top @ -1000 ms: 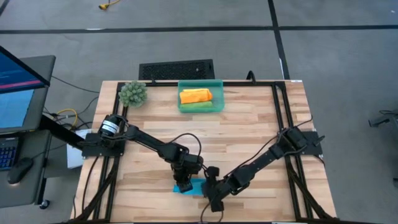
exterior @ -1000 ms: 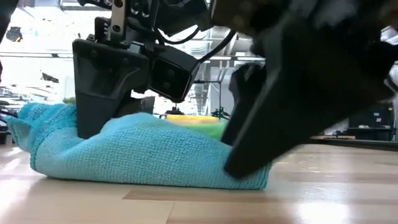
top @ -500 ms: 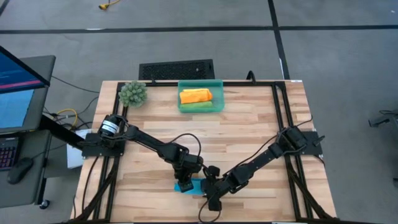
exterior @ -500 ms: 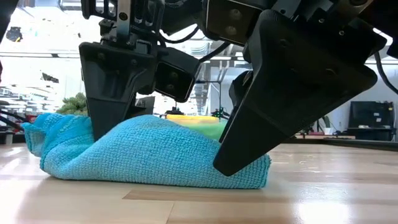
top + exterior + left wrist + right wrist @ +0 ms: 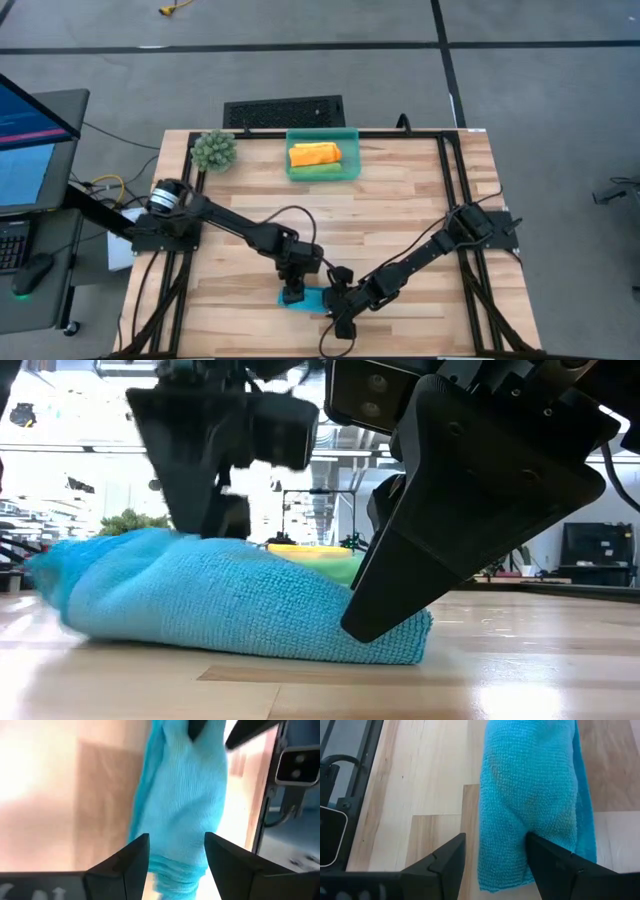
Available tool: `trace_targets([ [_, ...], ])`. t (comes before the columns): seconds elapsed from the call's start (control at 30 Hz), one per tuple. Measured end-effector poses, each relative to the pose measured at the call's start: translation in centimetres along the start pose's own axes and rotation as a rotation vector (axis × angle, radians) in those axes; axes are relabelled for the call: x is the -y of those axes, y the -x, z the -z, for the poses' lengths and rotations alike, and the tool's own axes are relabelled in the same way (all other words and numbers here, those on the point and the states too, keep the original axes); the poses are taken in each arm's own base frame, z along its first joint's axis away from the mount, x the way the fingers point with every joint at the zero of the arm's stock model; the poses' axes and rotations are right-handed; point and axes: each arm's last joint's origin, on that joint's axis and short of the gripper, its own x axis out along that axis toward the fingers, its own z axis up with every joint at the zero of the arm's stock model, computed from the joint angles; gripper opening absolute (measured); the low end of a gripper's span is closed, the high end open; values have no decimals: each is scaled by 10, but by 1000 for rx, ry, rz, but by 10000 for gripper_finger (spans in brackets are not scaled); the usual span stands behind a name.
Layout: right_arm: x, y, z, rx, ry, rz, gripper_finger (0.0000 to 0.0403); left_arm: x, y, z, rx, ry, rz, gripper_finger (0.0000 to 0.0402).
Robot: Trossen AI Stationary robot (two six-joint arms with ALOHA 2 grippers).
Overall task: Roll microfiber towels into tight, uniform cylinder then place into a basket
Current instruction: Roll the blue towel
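Observation:
A bright blue microfiber towel (image 5: 306,299), loosely rolled, lies on its side on the wood near the table's front edge. My left gripper (image 5: 177,837) is open right above the roll's left part (image 5: 150,560), fingers pointing down. My right gripper (image 5: 495,837) is open and reaches in from the right, one finger on each side of the roll's right end (image 5: 400,640). At the far edge, the teal basket (image 5: 349,152) holds an orange roll (image 5: 314,154) and a green roll (image 5: 320,171). My left gripper's fingertips (image 5: 213,520) stand at the top of the roll's left part; whether they touch it, I cannot tell. My right gripper has one finger (image 5: 555,862) lying against the side of the roll's right end (image 5: 540,840), while the other finger (image 5: 442,862) stands apart from the cloth. The fingers slant in from the table's right and lie along the roll. The roll rests on the table.
A spiky green plant ball (image 5: 214,150) sits at the far left corner. Black frame rails (image 5: 455,210) run along the table's sides. Bare wood lies between the roll and the basket.
My left gripper has opened, let go of the blue towel and risen out of the dent it made in the roll's left part. The towel stays on the table.

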Motion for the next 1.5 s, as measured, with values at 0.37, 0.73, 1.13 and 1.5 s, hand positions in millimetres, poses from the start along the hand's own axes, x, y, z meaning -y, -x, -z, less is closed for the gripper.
trace_targets([
  [0.37,0,0,0,-1,0,-1,230,64,25,22,296,-378,-146,182],
  [0.73,0,0,0,1,-2,-3,230,79,-43,44,283,-542,-327,182],
  [1.13,-3,0,1,6,-53,-11,230,66,-63,47,229,-451,-382,182],
  [1.5,2,0,1,-11,-99,19,208,61,-66,46,185,-416,-351,182],
])
